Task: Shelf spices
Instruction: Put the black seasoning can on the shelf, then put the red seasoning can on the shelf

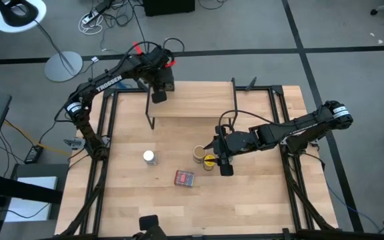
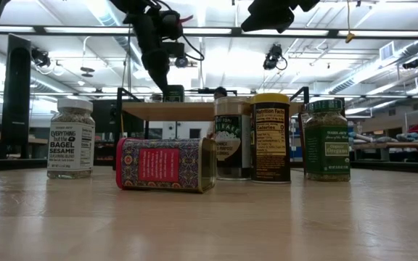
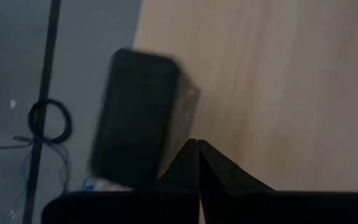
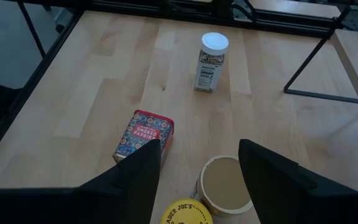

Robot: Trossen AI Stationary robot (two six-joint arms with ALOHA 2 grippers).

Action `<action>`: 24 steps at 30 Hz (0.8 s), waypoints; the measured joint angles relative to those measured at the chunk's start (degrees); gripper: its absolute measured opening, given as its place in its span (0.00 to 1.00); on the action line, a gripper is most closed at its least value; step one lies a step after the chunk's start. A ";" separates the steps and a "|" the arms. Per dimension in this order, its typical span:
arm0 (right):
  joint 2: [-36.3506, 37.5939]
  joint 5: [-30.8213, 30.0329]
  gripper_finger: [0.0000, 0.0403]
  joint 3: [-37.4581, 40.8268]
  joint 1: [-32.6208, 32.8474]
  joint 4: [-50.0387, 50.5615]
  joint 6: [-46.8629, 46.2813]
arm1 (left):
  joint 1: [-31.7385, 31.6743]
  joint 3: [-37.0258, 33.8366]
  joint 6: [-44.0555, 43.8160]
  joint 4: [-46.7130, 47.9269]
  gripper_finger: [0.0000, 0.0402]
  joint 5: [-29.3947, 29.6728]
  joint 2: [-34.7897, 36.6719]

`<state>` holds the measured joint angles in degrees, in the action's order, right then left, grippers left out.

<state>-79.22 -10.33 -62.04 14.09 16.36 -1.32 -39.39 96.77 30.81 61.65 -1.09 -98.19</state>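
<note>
Light wooden table [image 1: 245,200] sitting in an open lab, grey floor around it. Left gripper [image 1: 159,95] fingers pressed together, holding nothing, hovering over the shelf [image 1: 199,103] near its left end, just beside a dark tin [image 1: 167,86] standing at the shelf's back-left corner by the edge. Right gripper [image 4: 197,163] fingers spread, gripping nothing, hanging above the tan-capped jar [image 4: 225,185] and yellow-lidded jar [image 4: 182,213] mid-table. Red tin [image 1: 185,178] lying flat just in front-left of them; white-lidded jar [image 1: 149,157] standing apart to the left. Green-lidded jar [image 2: 326,140] showing in the low view. Front of the table lying bare.
</note>
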 joint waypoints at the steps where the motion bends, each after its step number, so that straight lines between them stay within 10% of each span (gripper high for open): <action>1: 0.00 0.00 0.53 0.00 0.00 0.00 0.00 | 0.19 0.00 -0.01 -0.02 0.00 -0.64 0.00; 24: 0.00 0.00 0.53 0.00 -0.01 -0.27 0.35 | 7.74 -4.74 -4.50 -6.40 0.00 -0.64 6.10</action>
<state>-79.22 -10.33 -62.04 14.08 16.09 -0.97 -31.64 92.03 26.30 55.25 -1.74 -92.09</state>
